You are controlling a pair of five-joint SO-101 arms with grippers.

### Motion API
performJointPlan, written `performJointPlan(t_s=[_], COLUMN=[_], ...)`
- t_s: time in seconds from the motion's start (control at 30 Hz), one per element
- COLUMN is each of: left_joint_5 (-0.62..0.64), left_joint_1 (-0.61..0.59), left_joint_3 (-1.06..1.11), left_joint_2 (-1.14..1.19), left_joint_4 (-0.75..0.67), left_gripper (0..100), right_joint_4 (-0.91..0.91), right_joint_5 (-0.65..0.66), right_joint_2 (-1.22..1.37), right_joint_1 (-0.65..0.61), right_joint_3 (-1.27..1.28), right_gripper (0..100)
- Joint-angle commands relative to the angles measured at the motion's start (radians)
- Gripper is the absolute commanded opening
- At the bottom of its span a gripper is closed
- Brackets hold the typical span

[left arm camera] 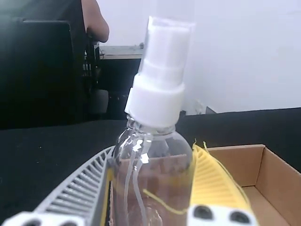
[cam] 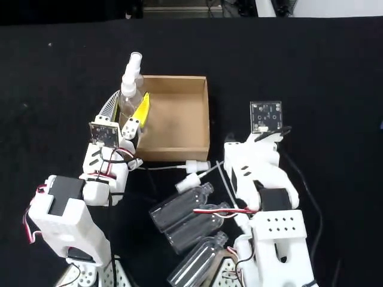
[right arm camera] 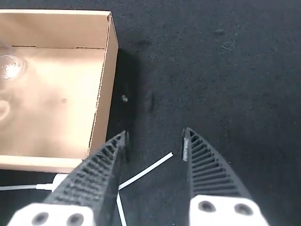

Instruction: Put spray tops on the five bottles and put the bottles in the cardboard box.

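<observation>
left tool (cam: 127, 110): i am gripping a capped bottle (left arm camera: 150, 174) at the cardboard box's (cam: 176, 122) left wall.
right tool (right arm camera: 155, 134): i am holding it part open and empty over the counter (cam: 311, 78) beside the box.
other bottles (cam: 182, 206): three are lying capless between my arms, near loose spray tops (cam: 197, 165).

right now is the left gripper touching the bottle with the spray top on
Touching. The left wrist view shows the bottle wedged between the left gripper's grey and yellow fingers, both pressed against its clear sides.
</observation>
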Motion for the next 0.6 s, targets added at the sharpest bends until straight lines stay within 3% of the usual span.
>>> performJointPlan(t_s=[0.0,0.3,0.57], left_joint_5=[0.006,0.006,0.006], left_joint_1=[0.015,0.019,0.015], left_joint_3=[-0.013,-0.025,-0.084], left_joint_2=[-0.003,-0.003,-0.005], left_joint_4=[-0.015,-0.014,0.157], left_gripper=[3,3,3], right_joint_4=[-0.032,-0.032,-0.032], right_joint_5=[-0.002,-0.002,-0.002], right_joint_2=[-0.019,-0.019,-0.019], right_joint_1=[-0.011,-0.011,-0.011], right_joint_3=[-0.007,-0.007,-0.007], right_gripper=[17.3,17.3,17.3])
